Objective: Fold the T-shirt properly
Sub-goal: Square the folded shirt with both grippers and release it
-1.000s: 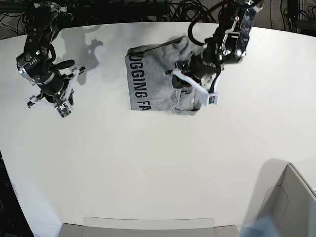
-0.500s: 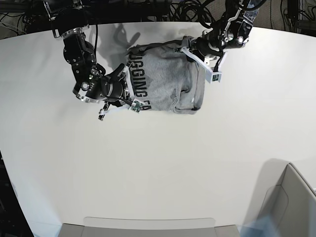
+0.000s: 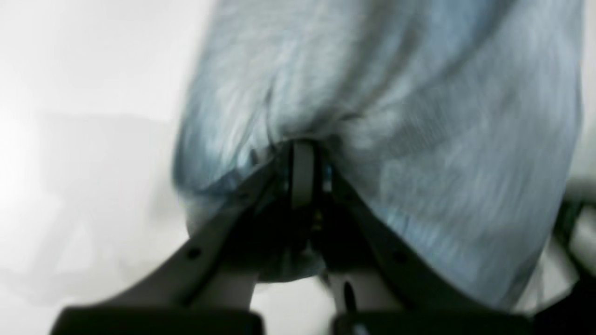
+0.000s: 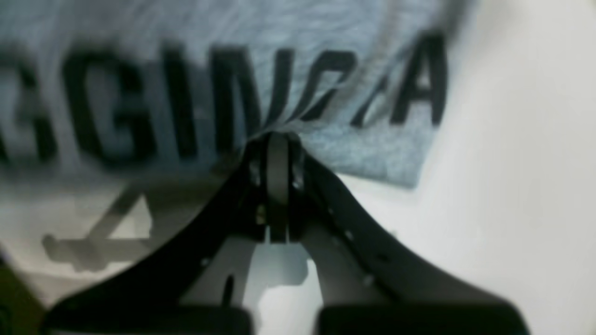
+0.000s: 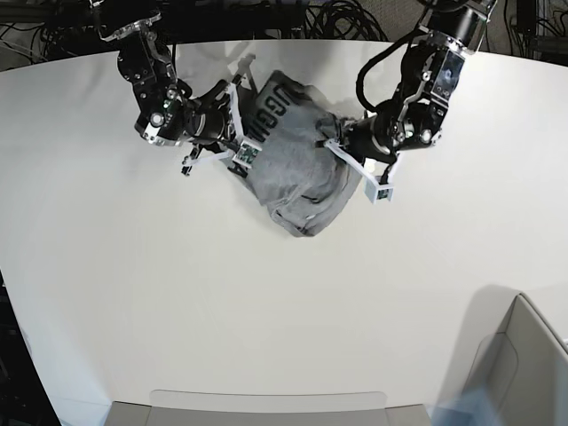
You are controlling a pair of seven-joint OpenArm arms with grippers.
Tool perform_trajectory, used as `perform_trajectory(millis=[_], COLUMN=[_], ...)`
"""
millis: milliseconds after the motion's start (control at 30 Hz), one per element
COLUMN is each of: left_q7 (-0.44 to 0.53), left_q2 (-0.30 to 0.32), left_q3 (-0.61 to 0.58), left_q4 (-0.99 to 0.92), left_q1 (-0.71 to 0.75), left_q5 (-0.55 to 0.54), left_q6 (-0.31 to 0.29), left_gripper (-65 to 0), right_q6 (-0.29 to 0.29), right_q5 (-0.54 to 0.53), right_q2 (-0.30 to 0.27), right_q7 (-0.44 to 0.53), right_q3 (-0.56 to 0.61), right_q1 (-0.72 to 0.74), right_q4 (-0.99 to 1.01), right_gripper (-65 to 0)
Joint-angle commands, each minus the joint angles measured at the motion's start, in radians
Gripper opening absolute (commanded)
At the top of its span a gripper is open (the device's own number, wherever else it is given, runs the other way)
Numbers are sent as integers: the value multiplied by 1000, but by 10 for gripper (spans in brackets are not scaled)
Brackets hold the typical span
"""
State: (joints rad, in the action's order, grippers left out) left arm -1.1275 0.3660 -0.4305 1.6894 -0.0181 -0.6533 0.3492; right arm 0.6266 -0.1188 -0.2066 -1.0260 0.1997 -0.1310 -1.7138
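The heather-grey T-shirt hangs bunched between my two grippers over the middle of the white table, with black lettering showing at its upper left. My left gripper is shut on the shirt's right side. In the left wrist view its closed tips pinch plain grey cloth of the T-shirt. My right gripper is shut on the lettered left edge. In the right wrist view its tips meet where the T-shirt creases, just below the letters.
A cardboard box stands at the table's near right corner. A flat grey tray edge lies along the near side. Black cables run behind the far edge of the table.
The left gripper has closed on the shirt's right side. The right arm has swung in from the far left to the lettered edge. The shirt has gone from flat to bunched and turned.
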Motion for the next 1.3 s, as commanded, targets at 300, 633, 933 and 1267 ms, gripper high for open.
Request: perform_trajectory(millis=[300,633,933,1267], left_q7=[7,5,56,114], left_q2=[9,-55,-43,51], left_q3=[5,115,-143,-144], left_q4=[-28,311,208,-64], left_q1=[-216,89,140,70], left_q5=[20,22,82,174], left_q6=[20,12,12,12], left_gripper=[-638,-639,-650,-650], right_q6=[22,-63,-64,-64], right_q5=[-8,-9,-9,-12], right_q2=[68,141,78,85], right_q7=[-49,86,85,86], right_q3=[33,-584,-739,-737], right_q1=[-89,-74,-101,-132], right_q4=[-162,-328,-294,-291], right_gripper=[-650,-650,-650,-650])
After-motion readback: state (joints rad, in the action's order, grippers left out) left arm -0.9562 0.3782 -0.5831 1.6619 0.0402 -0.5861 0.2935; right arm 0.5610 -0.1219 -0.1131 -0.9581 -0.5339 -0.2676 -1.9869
